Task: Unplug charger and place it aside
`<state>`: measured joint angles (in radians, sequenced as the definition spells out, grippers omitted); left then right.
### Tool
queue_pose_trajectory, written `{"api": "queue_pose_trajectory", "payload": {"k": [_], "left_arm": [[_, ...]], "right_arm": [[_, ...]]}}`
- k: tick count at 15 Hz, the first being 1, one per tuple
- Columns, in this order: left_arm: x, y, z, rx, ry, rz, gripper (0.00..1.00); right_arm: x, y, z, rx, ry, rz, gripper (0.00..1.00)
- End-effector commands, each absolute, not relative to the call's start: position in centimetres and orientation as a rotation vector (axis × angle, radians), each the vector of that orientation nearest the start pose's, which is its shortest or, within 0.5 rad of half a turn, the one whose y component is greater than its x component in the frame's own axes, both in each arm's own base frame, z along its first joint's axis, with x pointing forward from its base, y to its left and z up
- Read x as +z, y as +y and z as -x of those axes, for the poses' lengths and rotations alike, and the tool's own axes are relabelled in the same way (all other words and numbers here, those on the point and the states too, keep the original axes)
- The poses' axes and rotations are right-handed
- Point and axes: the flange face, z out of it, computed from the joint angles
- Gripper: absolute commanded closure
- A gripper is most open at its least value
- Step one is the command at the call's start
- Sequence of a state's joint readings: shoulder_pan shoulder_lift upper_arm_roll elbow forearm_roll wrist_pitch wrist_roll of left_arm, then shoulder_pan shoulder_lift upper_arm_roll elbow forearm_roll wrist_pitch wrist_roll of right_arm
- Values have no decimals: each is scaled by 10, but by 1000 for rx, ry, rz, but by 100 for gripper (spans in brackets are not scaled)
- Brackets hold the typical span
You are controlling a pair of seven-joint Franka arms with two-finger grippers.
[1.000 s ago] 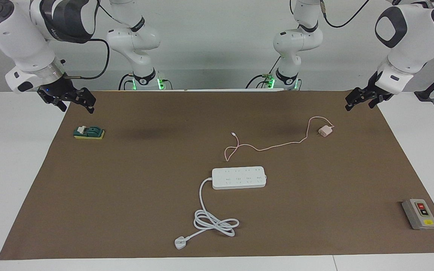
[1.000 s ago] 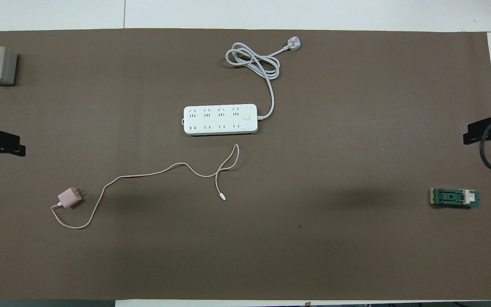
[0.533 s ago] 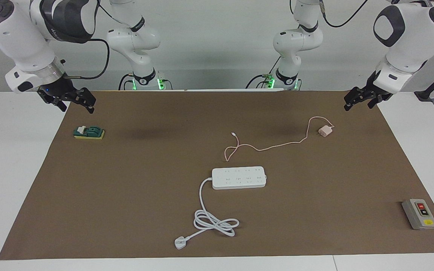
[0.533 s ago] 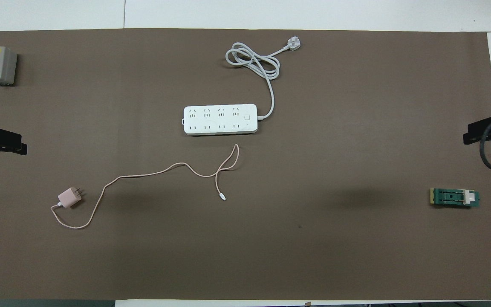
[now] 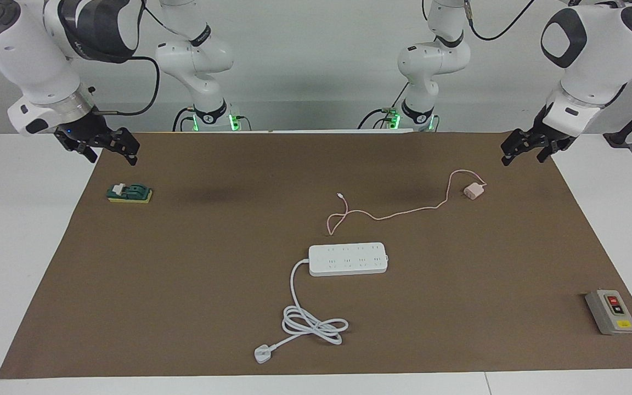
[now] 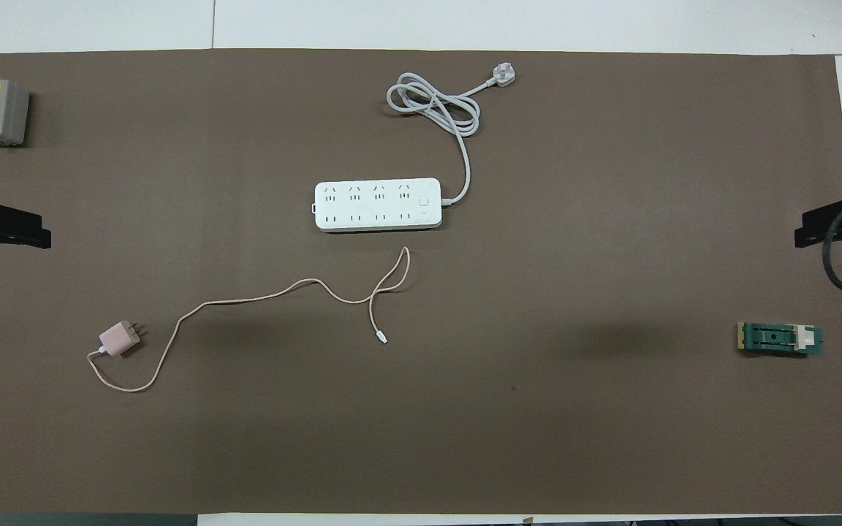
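Brown mat [image 5: 184, 274], charger [image 5: 473, 191] already unplugged, nearer the robots than the strip [image 5: 348, 259]; left gripper [image 5: 530, 147] spread empty, right gripper [image 5: 108, 147] waiting, fingers unclear: leave it, retreat cleanly.

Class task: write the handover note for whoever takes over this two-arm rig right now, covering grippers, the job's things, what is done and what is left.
Left gripper: open, empty, up over the mat's edge at its own end.
Right gripper: empty, waiting over its end, above the green block.
Charger: lying on the mat, unplugged, nearer the robots than the power strip, toward the left arm's end; cable trails toward the strip.
Done: unplugged and set aside.
Left: nothing visible.
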<state>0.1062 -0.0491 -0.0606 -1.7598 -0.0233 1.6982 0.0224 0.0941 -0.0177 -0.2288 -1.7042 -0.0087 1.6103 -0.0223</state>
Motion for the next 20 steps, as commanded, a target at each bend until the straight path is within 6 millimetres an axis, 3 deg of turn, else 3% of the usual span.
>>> {"api": "queue_pose_trajectory", "payload": {"k": [1, 6, 12, 20], "left_arm": [[577, 20, -554, -29, -56, 3151, 0], [580, 9, -554, -39, -32, 3153, 0], [580, 13, -554, -44, -27, 3156, 0], [574, 3, -551, 21, 2, 3157, 0]], "right_arm": [[577, -77, -541, 132, 149, 3113, 0], [577, -77, -541, 132, 149, 3113, 0], [577, -77, -542, 130, 149, 3113, 0], [578, -77, -541, 130, 149, 3113, 0]]}}
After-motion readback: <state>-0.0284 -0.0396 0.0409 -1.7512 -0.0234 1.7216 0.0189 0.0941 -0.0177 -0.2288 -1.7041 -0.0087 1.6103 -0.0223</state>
